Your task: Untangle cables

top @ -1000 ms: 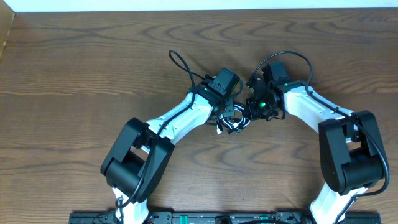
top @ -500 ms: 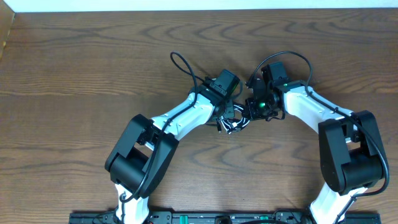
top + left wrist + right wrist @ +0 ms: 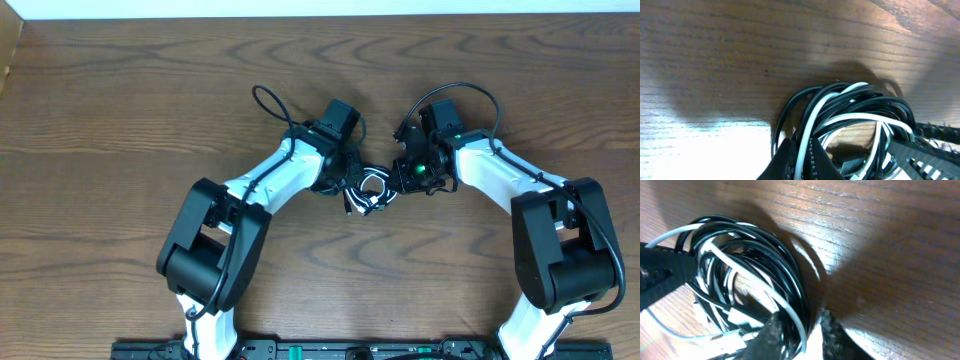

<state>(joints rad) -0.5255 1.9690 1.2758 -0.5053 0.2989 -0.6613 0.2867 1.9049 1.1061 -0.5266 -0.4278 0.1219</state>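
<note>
The cables (image 3: 368, 190) lie as one small knot of black and white loops on the wooden table, between my two grippers. My left gripper (image 3: 350, 178) reaches the knot from the left. In the left wrist view the left gripper (image 3: 802, 155) is shut on a white strand of the cables (image 3: 855, 110). My right gripper (image 3: 398, 178) meets the knot from the right. In the right wrist view the right gripper (image 3: 802, 335) stands a little open, black and white strands of the cables (image 3: 750, 255) lying loose against its left finger.
The table (image 3: 120, 110) is bare brown wood. A thick black arm wire (image 3: 272, 103) loops out behind the left wrist, another (image 3: 470, 92) arches over the right wrist. A white wall edge runs along the far side.
My left gripper has shut on the white strand and drawn back to the left, tugging the knot slightly that way. My right gripper has loosened; its arm has stayed put.
</note>
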